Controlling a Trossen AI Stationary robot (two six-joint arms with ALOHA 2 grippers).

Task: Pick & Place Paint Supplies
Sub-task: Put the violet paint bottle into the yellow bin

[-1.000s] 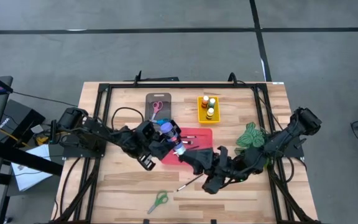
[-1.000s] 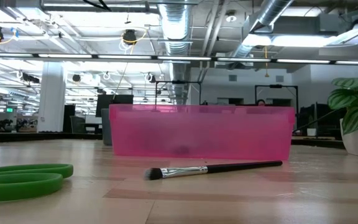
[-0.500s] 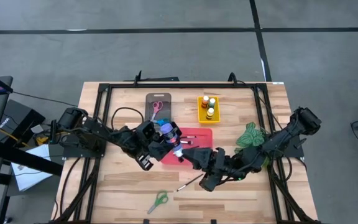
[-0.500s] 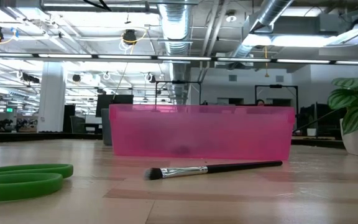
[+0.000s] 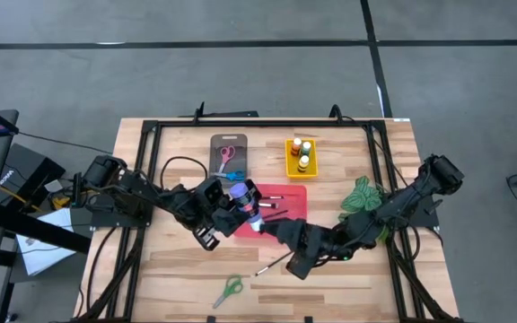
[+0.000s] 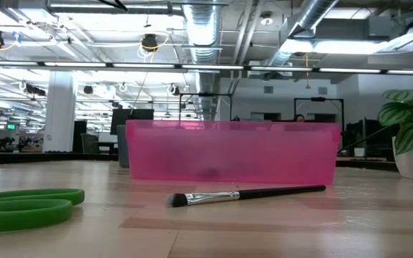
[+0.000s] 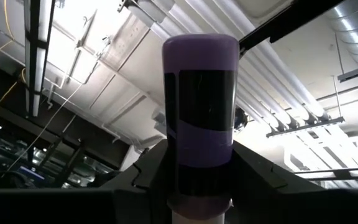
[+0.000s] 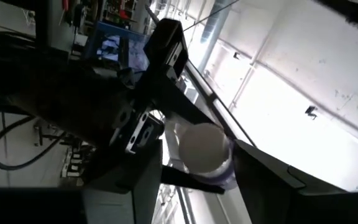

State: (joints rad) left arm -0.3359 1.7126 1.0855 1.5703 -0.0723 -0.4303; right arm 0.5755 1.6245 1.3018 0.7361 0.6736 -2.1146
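Observation:
A purple paint bottle (image 5: 240,192) with a black label and a white cap (image 5: 256,222) hangs over the left end of the red tray (image 5: 287,193), with my left gripper (image 5: 233,206) shut on it. My right gripper (image 5: 267,228) is open; its fingers stand on either side of the cap (image 8: 201,146), and I see a gap beside the cap. A dark-handled paintbrush (image 5: 273,262) lies on the table in front of the tray, also in the low view (image 6: 246,194). Green scissors (image 5: 229,289) lie near the table's front edge. My left gripper pinches the bottle's body (image 7: 201,177) between its two fingers, close above the white cap. The fingers come from the table's left, slanting upward, and lie along the bottle. The bottle is lifted clear of the tray, its purple bottom end (image 7: 201,46) pointing away from the gripper.
A grey tray (image 5: 215,142) with pink and blue scissors and a yellow tray (image 5: 291,166) with small bottles stand at the back. A green plant (image 5: 363,196) stands at the right, under my right arm. More brushes (image 5: 275,203) lie in the red tray.
My right gripper has rolled about the line it points along while staying at the bottle's cap. The bottle and my left gripper have kept their place.

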